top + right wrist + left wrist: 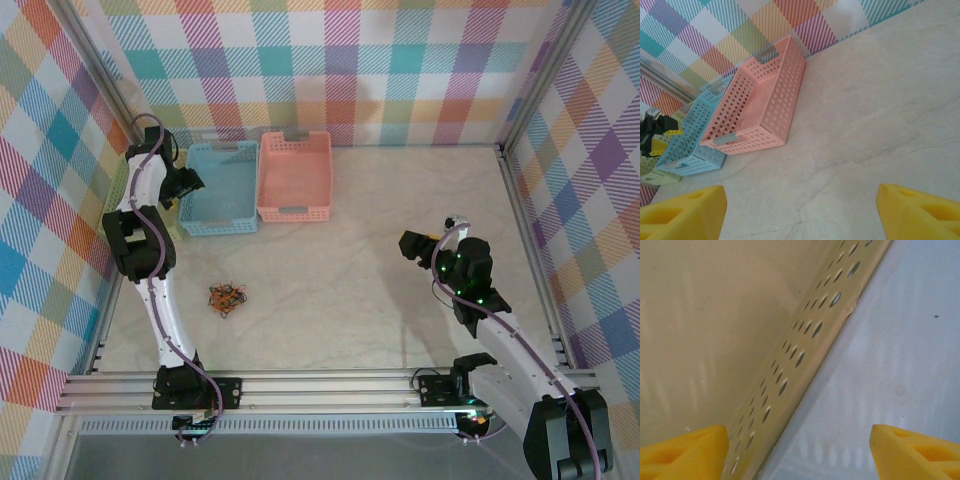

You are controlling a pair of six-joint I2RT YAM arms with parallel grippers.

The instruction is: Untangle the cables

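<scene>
the cables (227,298) are seen as a small heap on the table (340,270), near the left arm and well apart from both grippers. orange-red, black and yellowish cables are all mixed up in it.

the left gripper (187,183) is held up just beside the blue basket (218,190). its yellow fingers (685,452) are spread wide and the green basket's wall is between them. the right gripper (411,244) is held over bare table. its fingers (920,212) are spread wide too, and nothing is held.

the cables are likely very light, thin and bendy. they may slip out, or all be dragged along together. a loose end or loop at the edge of the heap is probably best pinched, while the rest is held down by the other gripper.
</scene>
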